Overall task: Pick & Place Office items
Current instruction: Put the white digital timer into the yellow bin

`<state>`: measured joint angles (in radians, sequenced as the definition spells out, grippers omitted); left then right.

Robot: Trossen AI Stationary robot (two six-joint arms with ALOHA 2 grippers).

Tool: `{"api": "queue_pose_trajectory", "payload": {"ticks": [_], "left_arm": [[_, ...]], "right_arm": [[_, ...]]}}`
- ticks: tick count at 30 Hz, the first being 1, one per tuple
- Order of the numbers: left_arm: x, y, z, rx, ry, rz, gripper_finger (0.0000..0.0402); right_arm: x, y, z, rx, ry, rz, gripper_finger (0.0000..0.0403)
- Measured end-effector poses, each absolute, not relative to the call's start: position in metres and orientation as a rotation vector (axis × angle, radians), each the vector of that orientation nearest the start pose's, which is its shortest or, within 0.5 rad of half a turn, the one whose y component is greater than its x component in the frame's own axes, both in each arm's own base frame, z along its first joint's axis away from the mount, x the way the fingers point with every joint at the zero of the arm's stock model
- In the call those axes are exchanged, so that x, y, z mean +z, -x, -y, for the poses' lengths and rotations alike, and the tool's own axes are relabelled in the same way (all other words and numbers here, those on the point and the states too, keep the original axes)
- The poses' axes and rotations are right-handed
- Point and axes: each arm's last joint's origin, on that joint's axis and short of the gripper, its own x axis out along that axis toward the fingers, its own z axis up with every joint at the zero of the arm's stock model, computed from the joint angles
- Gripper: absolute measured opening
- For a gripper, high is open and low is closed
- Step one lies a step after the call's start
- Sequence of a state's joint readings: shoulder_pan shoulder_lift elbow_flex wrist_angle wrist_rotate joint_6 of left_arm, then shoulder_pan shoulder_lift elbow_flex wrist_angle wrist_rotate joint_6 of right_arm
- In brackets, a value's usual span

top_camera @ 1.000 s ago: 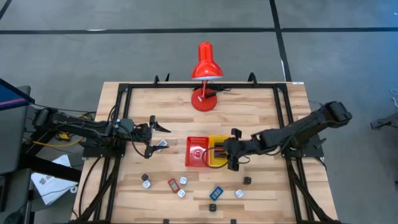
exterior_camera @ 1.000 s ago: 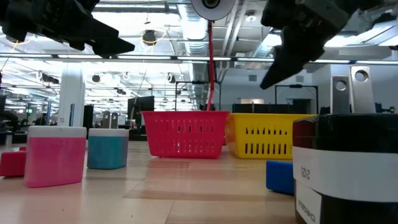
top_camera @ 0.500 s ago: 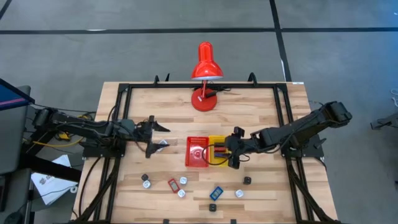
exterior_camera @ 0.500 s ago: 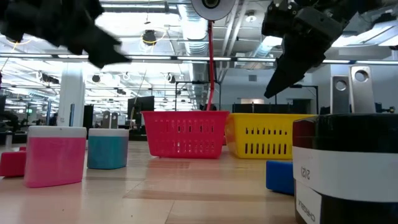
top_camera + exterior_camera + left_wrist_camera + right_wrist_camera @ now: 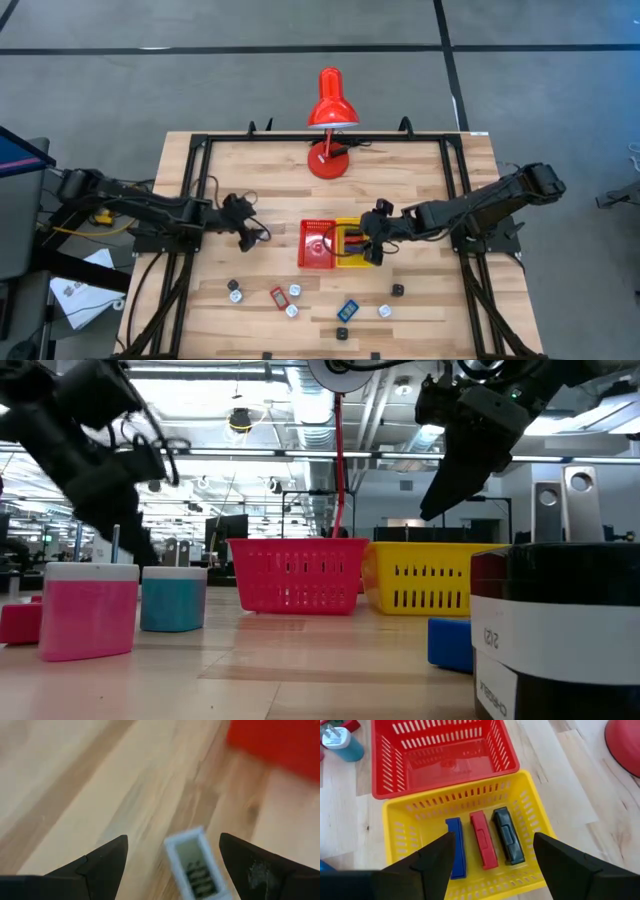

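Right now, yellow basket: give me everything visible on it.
The yellow basket is a rectangular tray of what looks like plastic, with slotted walls and a solid floor. It stands upright on the wooden table, side by side with the red basket, apparently touching it. On its floor lie three flat bars, parallel: blue, red and black. The right gripper hovers open above it, touching nothing.

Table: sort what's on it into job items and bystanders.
Job:
- blue bar, red bar, black bar, all in the yellow tray
- red tray, nothing seen in it
- small pieces loose on the front of the table
- grey piece between the left pincer's open fingers

Bystanders:
- lamp
- table frame
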<state>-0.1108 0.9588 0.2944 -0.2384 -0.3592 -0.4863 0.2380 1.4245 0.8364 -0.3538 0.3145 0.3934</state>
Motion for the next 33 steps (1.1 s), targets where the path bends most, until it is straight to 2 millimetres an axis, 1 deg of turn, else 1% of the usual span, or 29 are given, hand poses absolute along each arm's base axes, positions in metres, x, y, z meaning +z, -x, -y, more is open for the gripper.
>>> {"api": "queue_pose_trajectory", "payload": {"ticks": [4,8,12,20,25,27,33], "left_arm": [[0.125,-0.161,0.008,0.464,0.218,-0.906,0.031],[0.12,-0.166,0.009,0.45,0.254,-0.921,0.031],[0.12,-0.168,0.011,0.393,0.293,-0.92,0.031],[0.123,-0.167,0.011,0.371,0.303,-0.904,0.031],[0.128,-0.166,0.013,0.326,0.356,-0.88,0.031],[0.129,-0.166,0.013,0.319,0.379,-0.874,0.031],[0.127,-0.166,0.013,0.325,0.377,-0.892,0.031]], "right_arm": [[0.202,-0.269,-0.056,-0.244,-0.109,-0.874,0.026],[0.201,-0.269,-0.056,-0.243,-0.108,-0.877,0.026],[0.201,-0.269,-0.056,-0.243,-0.108,-0.878,0.026],[0.201,-0.269,-0.057,-0.243,-0.107,-0.879,0.026],[0.201,-0.269,-0.057,-0.243,-0.108,-0.879,0.026],[0.201,-0.269,-0.057,-0.243,-0.108,-0.879,0.026],[0.201,-0.269,-0.057,-0.243,-0.108,-0.879,0.026]]}}
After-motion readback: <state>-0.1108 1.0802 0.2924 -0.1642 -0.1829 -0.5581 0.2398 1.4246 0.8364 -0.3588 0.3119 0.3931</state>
